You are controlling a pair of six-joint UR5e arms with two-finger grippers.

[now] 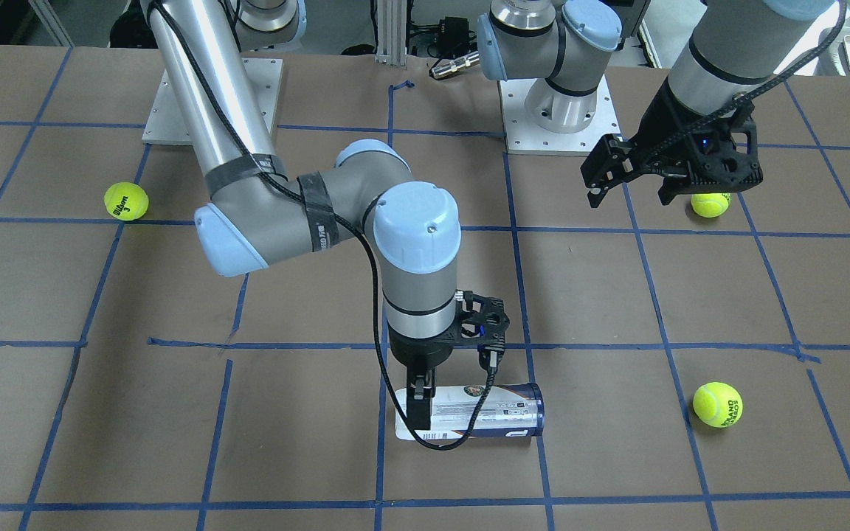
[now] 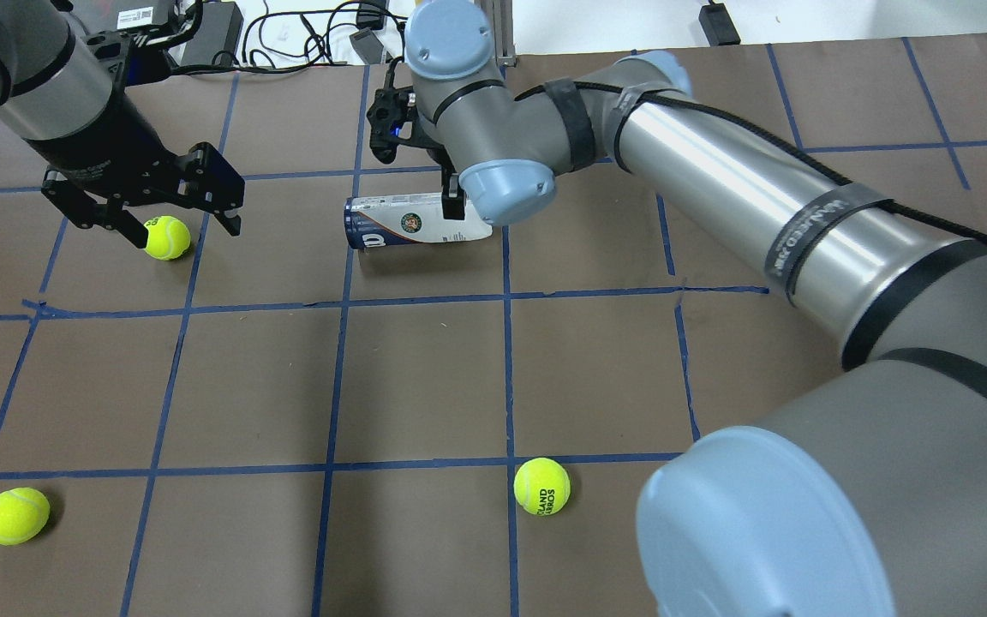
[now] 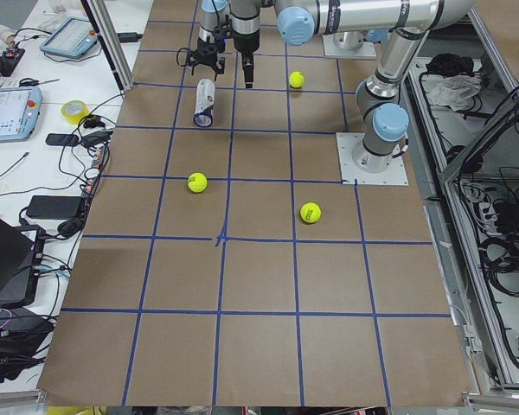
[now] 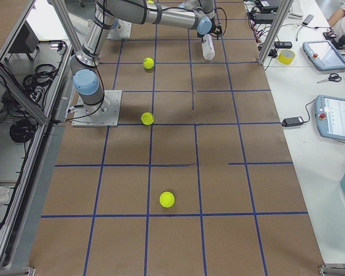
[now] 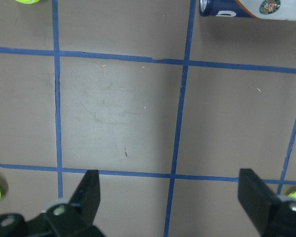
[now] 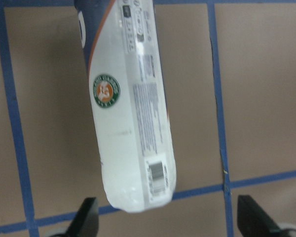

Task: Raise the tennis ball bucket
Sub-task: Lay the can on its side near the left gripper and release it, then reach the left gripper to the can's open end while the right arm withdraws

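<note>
Bucket (image 1: pixel 502 409) lies flat on its side on the table (image 2: pixel 425 386), about 11 o'clock from centre in the overhead view, dark-blue end to 9, white end to 3. Not lifted yet.

Right gripper (image 6: pixel 167 200) hangs over the white end. Its jaws are spread wide, one each side of the body at 5 and 7 in its wrist view, and neither touches that I can see. Left gripper (image 5: pixel 168 180) is well apart, out at 9 o'clock from the bucket overhead. Its jaws are spread too and hold nothing, with a loose ball (image 2: pixel 166 237) near it.

Handling, my read:
- **Weight:** thin plastic, so light. It's likely empty, but you can't tell for sure.
- **Surface:** smooth and round, so it rolls off line if one jaw lands first and slips under a weak pinch.
- **Walls:** they'll flex, so squeeze too hard and it dents or squirts out.

Take it across the diameter, and nearer mid-length than the white end, or the blue end sags on the lift. Come down low so the jaws meet the widest part, close evenly, then go straight up.
</note>
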